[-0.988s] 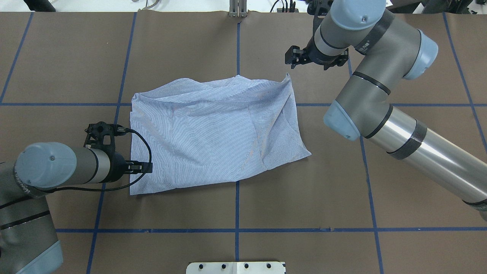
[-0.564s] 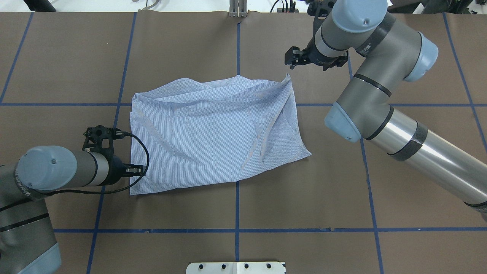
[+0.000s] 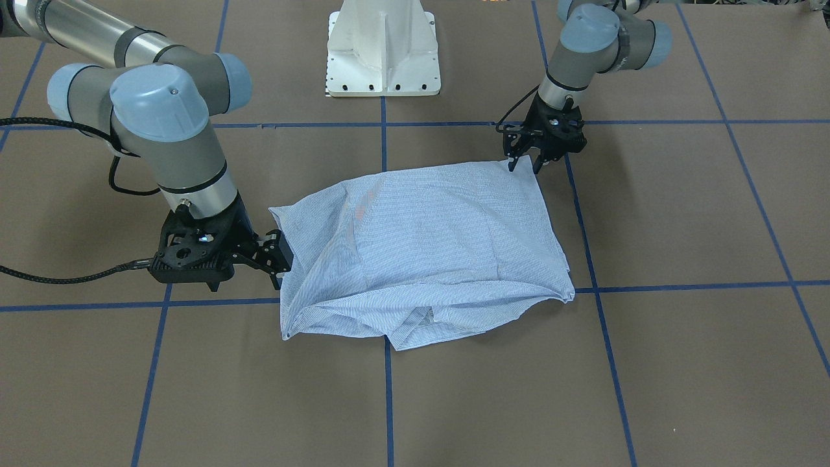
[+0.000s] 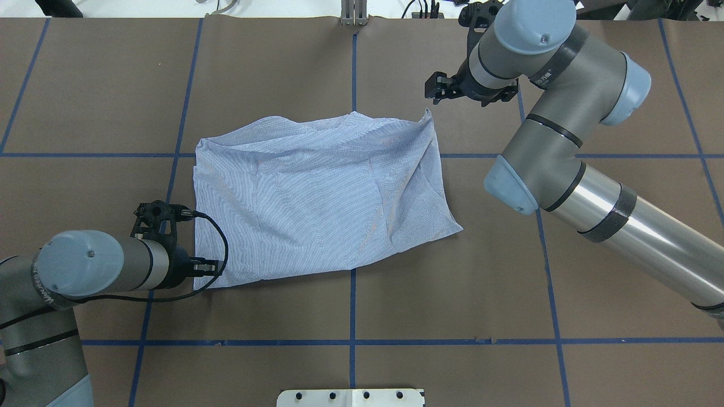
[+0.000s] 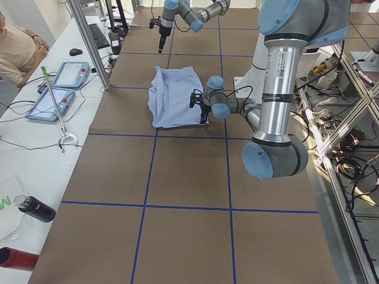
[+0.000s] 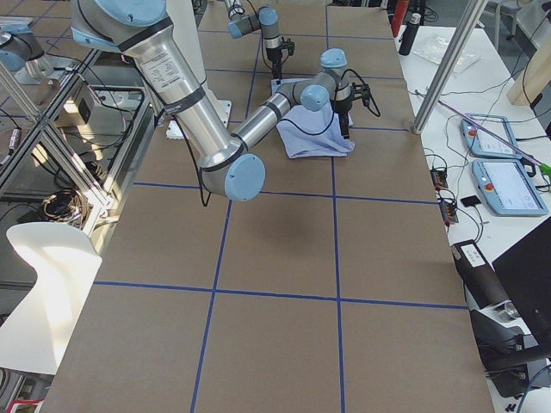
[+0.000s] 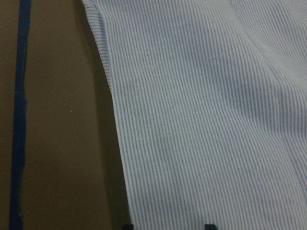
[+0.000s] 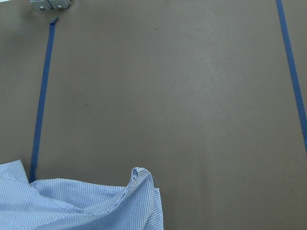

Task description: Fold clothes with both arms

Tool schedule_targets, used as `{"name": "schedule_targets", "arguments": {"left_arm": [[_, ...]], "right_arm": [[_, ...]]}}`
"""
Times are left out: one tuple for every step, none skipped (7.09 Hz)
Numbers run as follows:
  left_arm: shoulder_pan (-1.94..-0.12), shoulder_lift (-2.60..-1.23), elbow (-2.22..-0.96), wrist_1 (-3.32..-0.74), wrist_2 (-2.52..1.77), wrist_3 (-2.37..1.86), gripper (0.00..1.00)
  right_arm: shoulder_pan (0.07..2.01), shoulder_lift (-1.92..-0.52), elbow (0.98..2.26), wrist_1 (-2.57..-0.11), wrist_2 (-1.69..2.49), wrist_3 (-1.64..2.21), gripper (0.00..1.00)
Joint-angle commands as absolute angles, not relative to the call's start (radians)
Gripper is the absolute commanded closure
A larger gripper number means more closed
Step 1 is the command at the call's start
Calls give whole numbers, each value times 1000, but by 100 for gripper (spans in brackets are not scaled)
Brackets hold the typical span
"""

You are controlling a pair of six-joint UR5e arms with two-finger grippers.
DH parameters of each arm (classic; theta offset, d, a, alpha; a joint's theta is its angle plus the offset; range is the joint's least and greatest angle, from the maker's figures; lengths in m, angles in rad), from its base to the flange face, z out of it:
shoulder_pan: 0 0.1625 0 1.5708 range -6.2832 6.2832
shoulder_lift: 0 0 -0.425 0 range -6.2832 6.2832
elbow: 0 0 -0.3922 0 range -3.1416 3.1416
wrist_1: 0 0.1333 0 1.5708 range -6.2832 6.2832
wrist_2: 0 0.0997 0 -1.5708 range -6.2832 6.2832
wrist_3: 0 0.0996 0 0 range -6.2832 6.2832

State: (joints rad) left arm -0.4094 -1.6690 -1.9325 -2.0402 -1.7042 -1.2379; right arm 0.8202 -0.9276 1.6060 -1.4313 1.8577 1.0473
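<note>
The light blue striped shirt lies folded and rumpled on the brown table; it also shows in the front view. My left gripper is open and empty, low at the shirt's near left corner. In the left wrist view its fingertips straddle the shirt's edge. My right gripper is open and empty, just beyond the shirt's raised far right corner, apart from it. Collar, pocket and buttons are hidden.
Blue tape lines grid the table. The white pedestal base stands at the robot's side. A metal bracket sits at the far edge. Beyond it are tablets and a seated person.
My left gripper has moved along the shirt's left edge toward the near corner. My right gripper has barely moved near the far right corner. The shirt has not moved.
</note>
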Motion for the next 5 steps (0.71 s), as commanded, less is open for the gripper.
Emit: {"name": "schedule_targets", "arguments": {"left_arm": [[-391, -1667, -1922, -2042, -1703, -1241, 43], [-390, -1669, -1910, -2042, -1703, -1247, 43], [-390, -1667, -1910, -2042, -1701, -1247, 43], [-390, -1667, -1908, -2042, -1701, -1247, 43], [-390, -1667, -1908, -2042, -1701, -1249, 50]], "right_arm": [[819, -927, 1608, -1431, 1852, 1049, 0], [819, -927, 1606, -1431, 1852, 1049, 0], [819, -927, 1608, -1431, 1852, 1049, 0], [819, -923, 1609, -1431, 1852, 1049, 0], [819, -923, 1609, -1431, 1852, 1049, 0]]}}
